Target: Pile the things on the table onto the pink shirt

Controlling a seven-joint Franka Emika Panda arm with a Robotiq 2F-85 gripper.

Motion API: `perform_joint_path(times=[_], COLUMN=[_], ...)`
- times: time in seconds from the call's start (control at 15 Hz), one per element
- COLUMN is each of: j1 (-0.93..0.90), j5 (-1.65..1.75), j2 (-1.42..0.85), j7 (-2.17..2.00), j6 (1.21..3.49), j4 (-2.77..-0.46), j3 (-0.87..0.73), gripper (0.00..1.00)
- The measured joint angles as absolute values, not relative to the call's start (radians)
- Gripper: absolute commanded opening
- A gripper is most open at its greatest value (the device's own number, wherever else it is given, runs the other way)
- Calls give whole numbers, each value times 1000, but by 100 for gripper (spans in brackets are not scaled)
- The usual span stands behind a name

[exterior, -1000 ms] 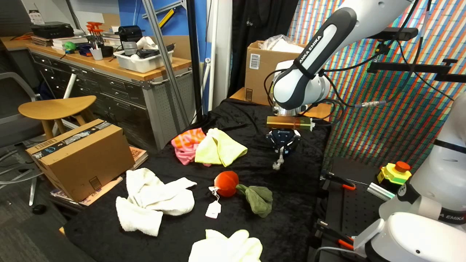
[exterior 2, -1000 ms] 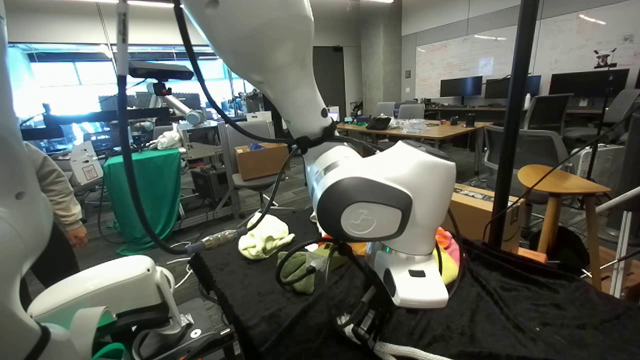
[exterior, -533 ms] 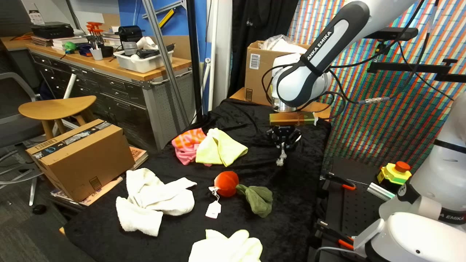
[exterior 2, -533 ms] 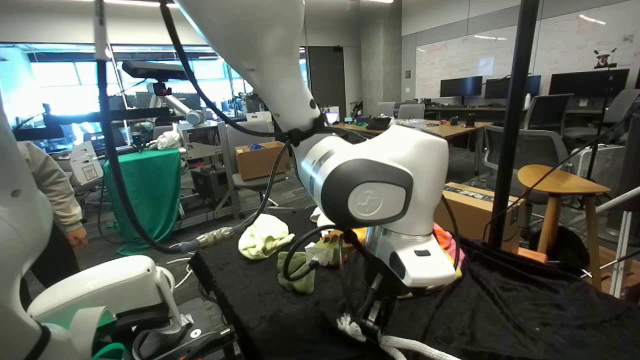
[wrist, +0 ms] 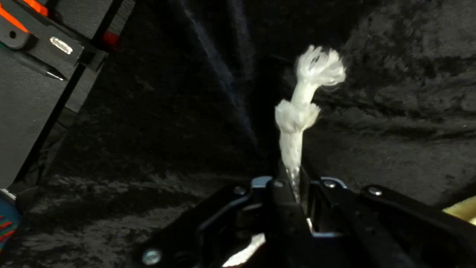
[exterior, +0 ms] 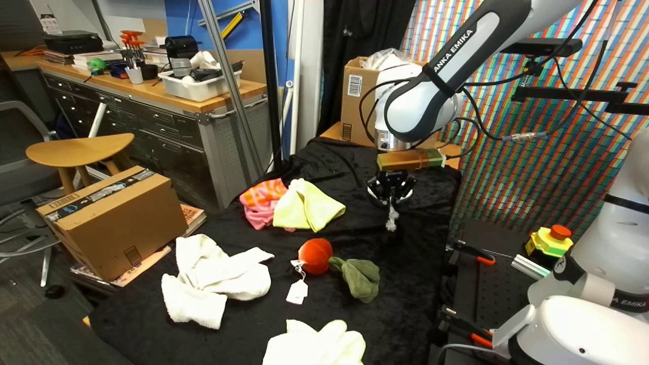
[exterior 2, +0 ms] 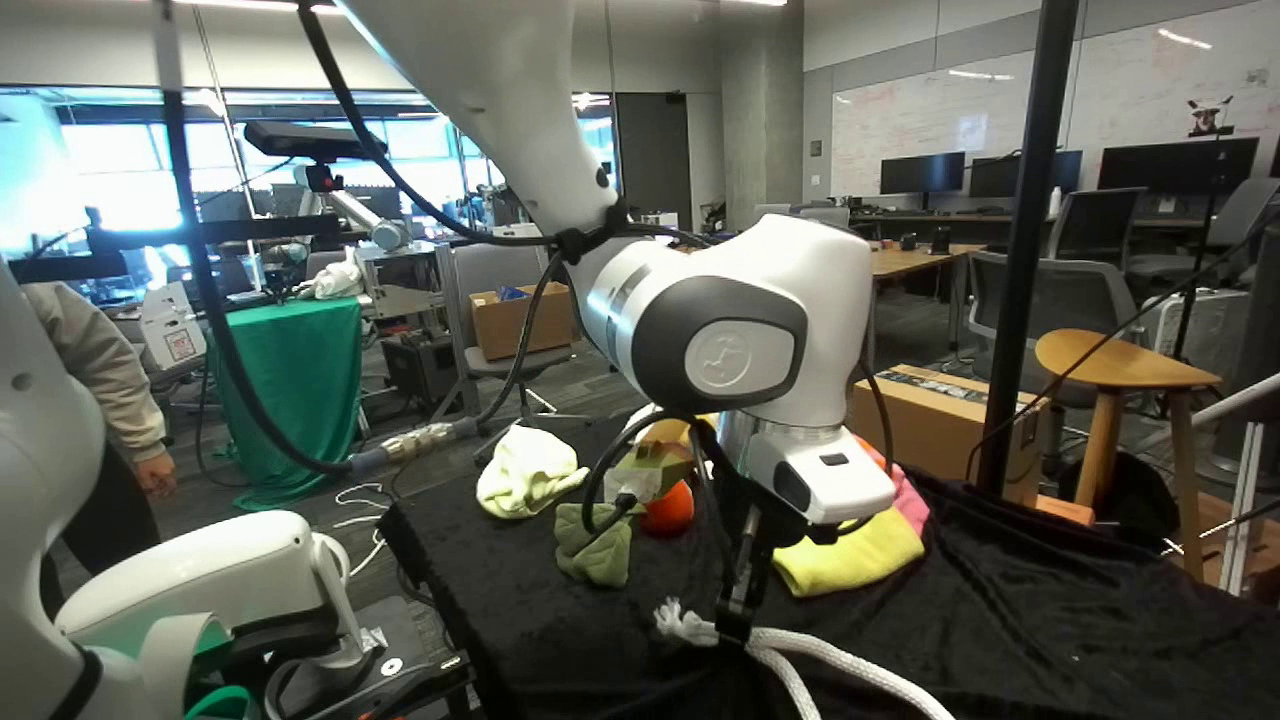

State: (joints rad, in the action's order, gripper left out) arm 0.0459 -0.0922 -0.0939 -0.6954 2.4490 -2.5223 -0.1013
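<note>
Our gripper (wrist: pixel 295 178) holds the white rope (wrist: pixel 291 145) pinched between its two fingertips, near the frayed end of it. In the wrist view this end points toward the upper right of the frame. In an exterior view, two lengths of the rope run from the gripper down to the bottom edge of the frame. Whether the rope touches the black cloth (exterior: pixel 400 324) below, we cannot tell.

We find the pink shirt (exterior: pixel 258 210), which has also orange parts, left of the middle in an exterior view; there the yellow cloth (exterior: pixel 307 208) lies partly over it. Below the centre of the frame is the orange ball (exterior: pixel 316 256), and just beside it, to the right and a little lower, the dark green cloth (exterior: pixel 364 281). At the lower left of the same frame we see the white towel (exterior: pixel 218 279), crumpled, and at the bottom edge the pale cloth (exterior: pixel 315 347), which is partly cut off. Higher and farther left is the brown cardboard box (exterior: pixel 116 223).
</note>
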Motion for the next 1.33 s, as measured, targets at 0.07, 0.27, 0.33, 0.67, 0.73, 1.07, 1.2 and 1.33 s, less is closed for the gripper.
perform_joint_path(times=[0.07,0.27,0.33,0.67,0.73,1.07,1.2,1.33], j1=[46,43,41,23,18,-34,-59,-81], j5=[-113,-119,-113,101,188,568,637,656], j2=[-89,-58,-44,-13,-18,-66,-89,-116], j7=[-657,-595,-585,-650,-704,-973,-1036,-1061], j6=[2450,2450,2450,2447,2443,2376,2344,2324], j4=[-2522,-2524,-2524,-2518,-2514,-2459,-2425,-2389], j3=[-93,-76,-71,-39,-31,-1,8,17], gripper=[11,11,11,11,11,11,11,11])
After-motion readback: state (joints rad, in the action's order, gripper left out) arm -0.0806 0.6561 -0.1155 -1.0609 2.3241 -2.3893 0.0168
